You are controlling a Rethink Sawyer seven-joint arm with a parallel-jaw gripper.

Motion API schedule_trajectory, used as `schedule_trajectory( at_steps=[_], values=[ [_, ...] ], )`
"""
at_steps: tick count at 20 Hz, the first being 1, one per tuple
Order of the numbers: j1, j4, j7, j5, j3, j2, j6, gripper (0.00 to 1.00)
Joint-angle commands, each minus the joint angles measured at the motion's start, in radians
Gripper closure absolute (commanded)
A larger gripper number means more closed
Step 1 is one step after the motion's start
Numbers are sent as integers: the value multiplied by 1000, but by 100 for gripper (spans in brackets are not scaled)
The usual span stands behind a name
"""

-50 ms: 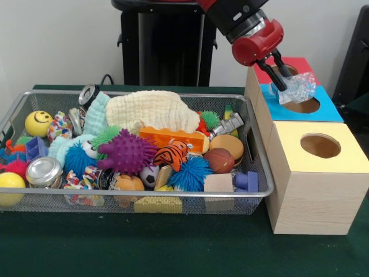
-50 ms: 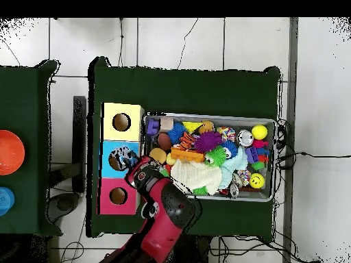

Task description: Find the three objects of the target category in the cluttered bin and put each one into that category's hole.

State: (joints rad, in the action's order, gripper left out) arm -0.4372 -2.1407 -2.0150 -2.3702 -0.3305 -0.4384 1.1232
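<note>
My gripper (image 1: 277,70) hangs over the blue-topped box (image 1: 330,108), the middle one of three wooden boxes to the right of the bin. Its fingers are shut on a crumpled piece of clear plastic (image 1: 298,88), which dangles right over the rim of the blue box's round hole (image 1: 302,105). In the overhead view the gripper (image 2: 131,166) and the plastic (image 2: 122,159) cover that hole. The red-topped box (image 1: 302,62) stands behind the blue one and the yellow-topped box (image 1: 346,144) in front. The wire mesh bin (image 1: 144,95) is packed with toys.
The bin holds a cream cloth (image 1: 153,109), a purple spiky ball (image 1: 128,151), a smiley ball (image 1: 38,123), a metal tin (image 1: 44,171) and several other toys. In the overhead view an orange bowl (image 2: 8,152) lies on a separate table to the left.
</note>
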Motion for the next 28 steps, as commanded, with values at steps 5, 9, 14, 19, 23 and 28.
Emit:
schedule_trajectory(
  at_steps=[5,9,14,19,23,28],
  values=[
    [-73,78,264,-133,66,91,-17,100],
    [-89,81,250,-144,59,100,-9,100],
    [-137,84,204,-179,44,96,-31,100],
    [-152,102,186,-188,31,102,-34,100],
    [-162,127,153,-182,17,92,-60,100],
    [-164,157,116,-158,6,83,-82,100]
  ],
)
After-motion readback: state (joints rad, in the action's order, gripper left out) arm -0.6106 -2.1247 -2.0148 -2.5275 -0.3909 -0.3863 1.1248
